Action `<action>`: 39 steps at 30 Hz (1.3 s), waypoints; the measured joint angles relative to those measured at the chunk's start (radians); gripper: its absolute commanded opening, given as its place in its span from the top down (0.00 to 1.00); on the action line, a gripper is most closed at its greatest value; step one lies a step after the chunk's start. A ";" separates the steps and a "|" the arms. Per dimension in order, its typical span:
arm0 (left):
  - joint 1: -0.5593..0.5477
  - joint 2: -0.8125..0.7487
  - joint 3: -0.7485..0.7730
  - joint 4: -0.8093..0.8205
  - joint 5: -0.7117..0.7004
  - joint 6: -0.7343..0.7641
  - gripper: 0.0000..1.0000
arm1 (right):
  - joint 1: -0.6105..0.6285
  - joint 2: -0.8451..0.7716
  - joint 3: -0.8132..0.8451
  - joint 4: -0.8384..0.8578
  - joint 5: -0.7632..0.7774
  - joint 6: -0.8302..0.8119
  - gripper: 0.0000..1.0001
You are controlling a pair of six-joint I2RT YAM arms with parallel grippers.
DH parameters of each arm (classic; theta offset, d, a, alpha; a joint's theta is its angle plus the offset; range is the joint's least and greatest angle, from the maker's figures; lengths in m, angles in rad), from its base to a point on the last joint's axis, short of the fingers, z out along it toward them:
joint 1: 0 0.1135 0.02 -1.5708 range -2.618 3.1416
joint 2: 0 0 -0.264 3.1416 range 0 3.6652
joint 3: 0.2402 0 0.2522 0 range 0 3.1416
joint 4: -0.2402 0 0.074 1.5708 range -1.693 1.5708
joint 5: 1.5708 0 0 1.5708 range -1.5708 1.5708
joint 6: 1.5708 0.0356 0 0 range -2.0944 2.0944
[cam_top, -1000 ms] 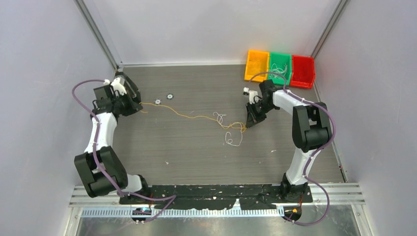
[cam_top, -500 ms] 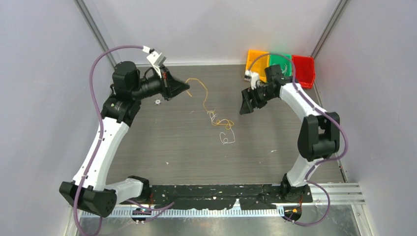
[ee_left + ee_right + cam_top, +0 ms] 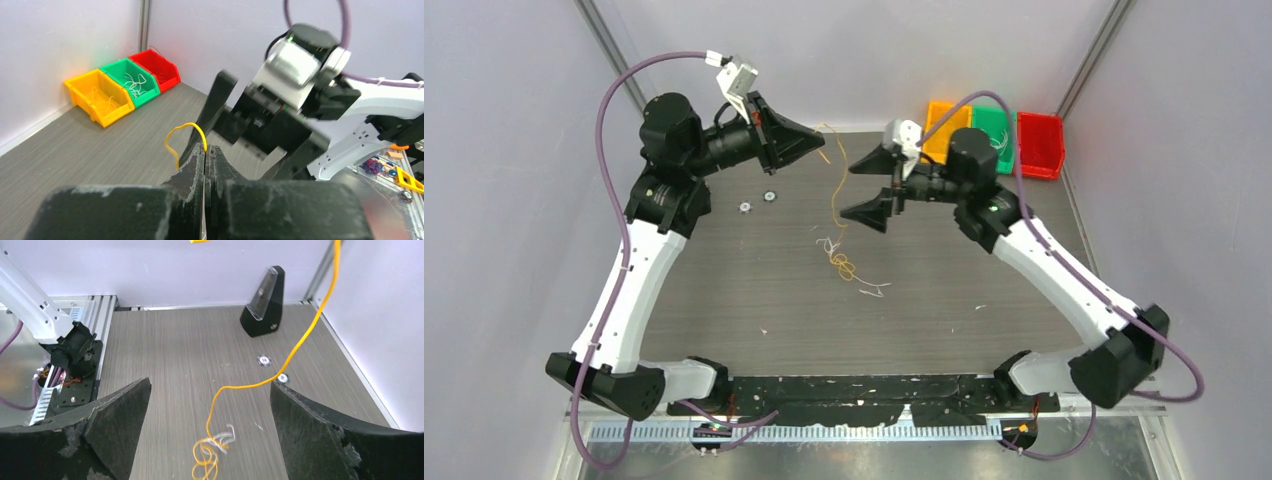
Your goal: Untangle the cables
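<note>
**Left end effector** point(image 3: 206, 149): black fingers pressed together, clamped on the thin yellow-orange flexible cable point(image 3: 833, 195). Pos.: raised above the far edge of the tabletop, left of ctr. A short loop of cable arcs past the pinch pt. The rest hangs down to a small tangle of yellow-orange and white curls point(image 3: 845, 266), which lies approx. at the ctr of the dark grey wood-grain tabletop point(image 3: 724, 300). Thin white wire ends point(image 3: 873, 291) stray from the tangle twd the near edge.

**Right end effector** point(image 3: 861, 188): black wedge-shaped fingers wide apart, holding nothing. Pos.: raised, just right of the hanging strand, no contact. In the right wrist view the strand shows between both fingers, beyond them.

**Far-right corner:** three glossy plastic bins in a row, sides touching: orange bin point(image 3: 942, 122), green bin point(image 3: 994, 132), red bin point(image 3: 1039, 146). The green bin holds thin white wires.

**Far-left area:** two small round discs point(image 3: 746, 207) lie flat, near each other.
</note>
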 measured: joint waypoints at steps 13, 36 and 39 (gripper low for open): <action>0.000 0.014 0.180 0.038 0.010 -0.096 1.00 | 0.131 0.419 -0.021 0.243 0.193 0.007 0.68; 0.168 0.042 0.565 0.238 -0.078 -0.229 1.00 | -0.046 0.490 -0.238 0.137 0.235 0.039 0.51; 0.168 0.001 0.425 0.248 -0.081 -0.238 1.00 | -0.045 0.431 -0.238 0.108 0.208 0.031 0.32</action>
